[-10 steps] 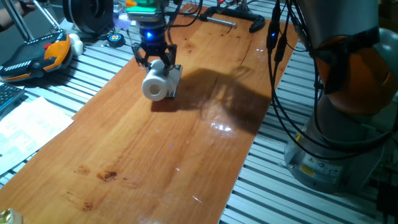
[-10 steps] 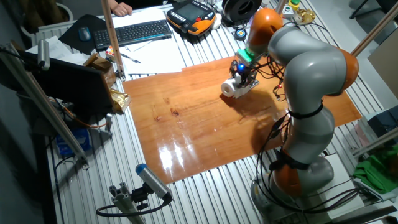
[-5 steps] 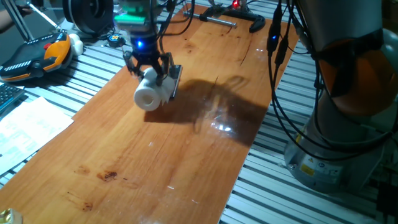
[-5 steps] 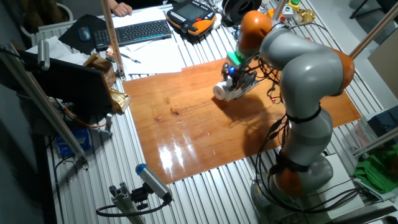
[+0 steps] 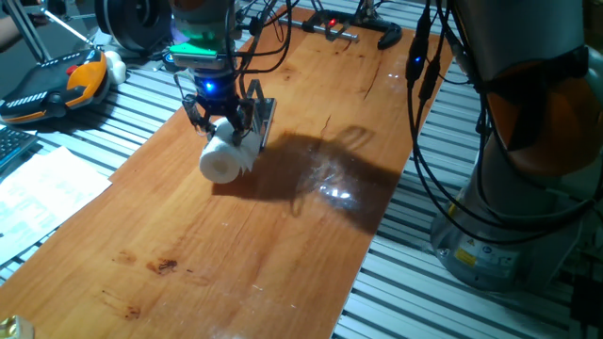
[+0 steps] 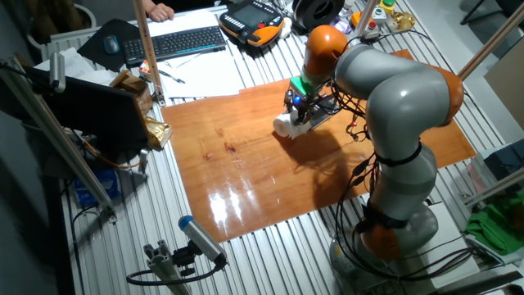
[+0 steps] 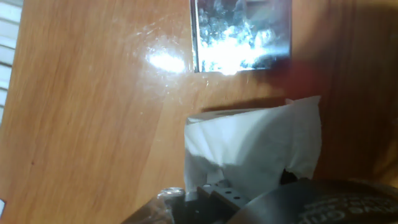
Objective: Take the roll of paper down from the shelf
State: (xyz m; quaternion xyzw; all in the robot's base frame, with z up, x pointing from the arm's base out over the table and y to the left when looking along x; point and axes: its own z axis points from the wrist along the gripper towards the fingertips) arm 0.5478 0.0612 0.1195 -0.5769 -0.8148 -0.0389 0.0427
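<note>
The small white cylinder of rolled paper (image 5: 222, 157) hangs in the black two-finger claw (image 5: 222, 121), whose fingers are closed on the roll's upper part from either side. From one fixed view the roll points its flat round end toward the camera, tilted slightly downward, and its surface looks plain and matte white; the hollow core is not clear at this size. It hangs over the glossy orange-brown wooden bench (image 5: 236, 235), several centimetres clear of the board, and does not touch it. The small dark grey thin-metal shelf (image 5: 263, 120) stands just beside the roll, on the side away from the camera, with one angled plate showing.

In the other fixed view the roll (image 6: 284, 124) pokes out from under the claw (image 6: 296, 109) toward the board's middle, with the grey arm arching over it.

The hand view shows the roll (image 7: 258, 146) as a rumpled white sheet edge, close to the lens, and the shelf (image 7: 241, 34) as a shiny grey plate lying beyond it on the bench (image 7: 93, 124).
</note>
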